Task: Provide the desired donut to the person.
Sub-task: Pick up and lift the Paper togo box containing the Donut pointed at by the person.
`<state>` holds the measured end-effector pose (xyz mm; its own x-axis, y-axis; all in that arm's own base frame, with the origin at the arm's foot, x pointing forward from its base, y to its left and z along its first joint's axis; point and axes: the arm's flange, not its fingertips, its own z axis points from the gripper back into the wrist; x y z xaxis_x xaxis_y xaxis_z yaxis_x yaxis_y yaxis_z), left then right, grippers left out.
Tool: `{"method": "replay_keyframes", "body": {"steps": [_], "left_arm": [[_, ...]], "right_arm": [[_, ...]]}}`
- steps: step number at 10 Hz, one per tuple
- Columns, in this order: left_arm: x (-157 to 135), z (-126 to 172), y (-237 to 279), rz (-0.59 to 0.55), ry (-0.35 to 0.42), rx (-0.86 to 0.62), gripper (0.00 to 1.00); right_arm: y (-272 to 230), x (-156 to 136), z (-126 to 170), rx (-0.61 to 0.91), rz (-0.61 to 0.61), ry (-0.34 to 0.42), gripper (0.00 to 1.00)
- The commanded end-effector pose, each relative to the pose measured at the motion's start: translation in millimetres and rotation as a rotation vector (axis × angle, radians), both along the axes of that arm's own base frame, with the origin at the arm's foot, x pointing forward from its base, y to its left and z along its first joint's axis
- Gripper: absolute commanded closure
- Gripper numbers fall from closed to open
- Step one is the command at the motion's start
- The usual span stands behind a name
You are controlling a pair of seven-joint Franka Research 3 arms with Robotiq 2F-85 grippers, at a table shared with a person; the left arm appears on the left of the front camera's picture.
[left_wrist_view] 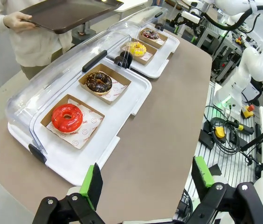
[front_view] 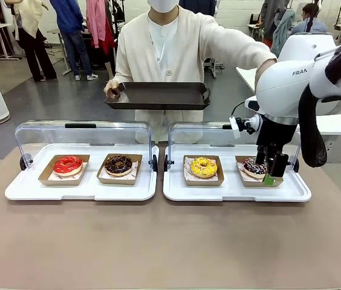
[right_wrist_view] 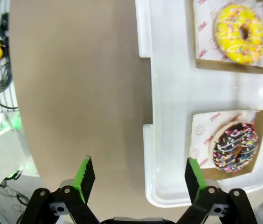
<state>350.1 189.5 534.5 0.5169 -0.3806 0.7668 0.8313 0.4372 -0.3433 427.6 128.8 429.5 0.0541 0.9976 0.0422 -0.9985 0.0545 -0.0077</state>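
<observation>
Right gripper (right_wrist_view: 139,171), jaws apart, hangs near the sprinkled chocolate ring donut (right_wrist_view: 235,147); front view adds the person (front_view: 170,42) holding a dark rectangular tray (front_view: 158,95).

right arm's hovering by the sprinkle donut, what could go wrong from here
1. In the right wrist view the open right fingers straddle the white tray at its rim, with the sprinkled chocolate donut off to one side. Lowering straight down would probably strike the rim, not the donut.
2. The clear lid stands raised between the donut and the dark serving tray held out beyond it. A low carry could knock the lid.
</observation>
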Motion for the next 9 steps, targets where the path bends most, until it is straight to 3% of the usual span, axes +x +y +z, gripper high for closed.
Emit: {"method": "replay_keyframes", "body": {"steps": [1,4,9], "left_arm": [[0,1,1,-0.003,-0.014,-0.016,0.0],[0,1,1,-0.003,-0.014,-0.016,0.0],[0,1,1,-0.003,-0.014,-0.016,0.0]], "right_arm": [[2,-2,-2,0.005,0.003,0.009,0.0],[1,-1,-1,0.0,0.003,0.002,0.0],[8,26,-44,0.015,0.06,-0.05,0.0]]}}
